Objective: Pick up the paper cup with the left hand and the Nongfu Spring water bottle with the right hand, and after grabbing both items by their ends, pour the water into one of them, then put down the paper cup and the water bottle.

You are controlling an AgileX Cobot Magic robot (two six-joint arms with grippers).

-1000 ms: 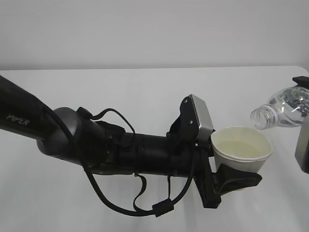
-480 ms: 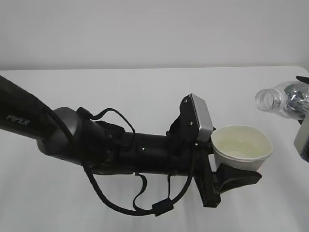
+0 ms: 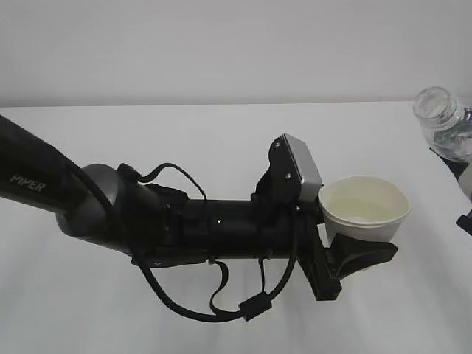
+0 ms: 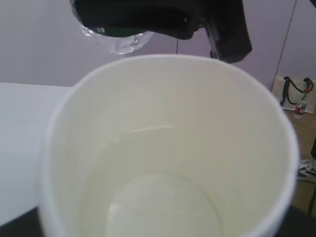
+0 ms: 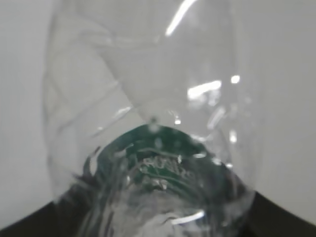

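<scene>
The left end effector [image 3: 346, 258] is clamped on the paper cup [image 3: 364, 216], its black fingers [image 3: 365, 254] wrapped around the lower wall. The cup sits upright above the bench [image 3: 147, 140], toward the right half and nearer the front edge than the rear one. The left wrist view looks straight into the cup, where the water [image 4: 158, 197] lies shallow over the base, well below the rim.

The Nongfu Spring water bottle [image 3: 442, 122] is at the bench's right edge, up and to the right of the cup and apart from it. Its open neck is raised, so the long axis runs steeply upward rather than tipping toward the cup. In the right wrist view the clear ribbed body and green label [image 5: 163, 158] fill the frame. The right end effector appears only as dark edges at the bottom corners, closed around the bottle's lower end.

Pouring looks finished. What remains is setting both things down, and the left arm still reaches over the right side of the bench. The cup's axis must stay vertical on the way down, or the water will slop.
</scene>
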